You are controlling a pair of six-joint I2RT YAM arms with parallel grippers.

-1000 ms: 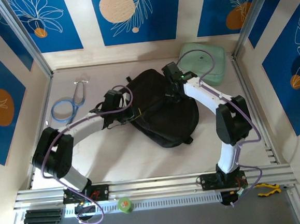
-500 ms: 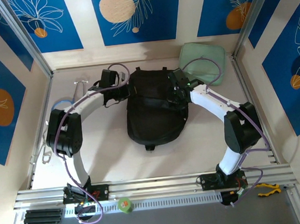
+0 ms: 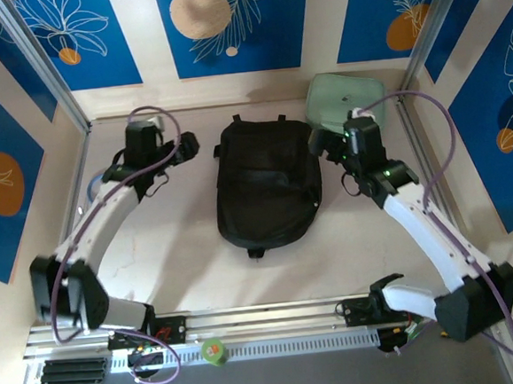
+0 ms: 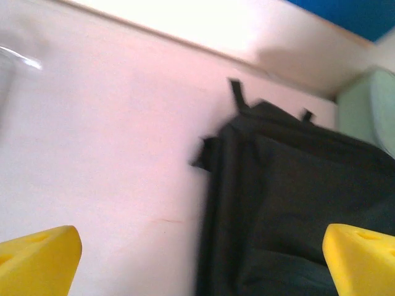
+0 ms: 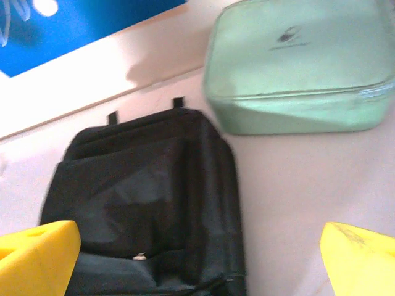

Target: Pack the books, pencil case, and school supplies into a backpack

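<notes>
No legible text. You will find one small dark mark on the top face of the mint-green pouch (image 5: 296, 68), upper right of the right wrist view; it is too blurred for you to read.

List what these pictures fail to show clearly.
- Inside of the black soft fabric backpack: hidden by its own fabric, all views.
- Mint-green padded pouch: near corner behind the right arm, top view; cut by the right edge, left wrist view.
- Dark mark on the pouch: blurred, right wrist view.
- Backpack's lower part: cut by the bottom edge, both wrist views.
</notes>
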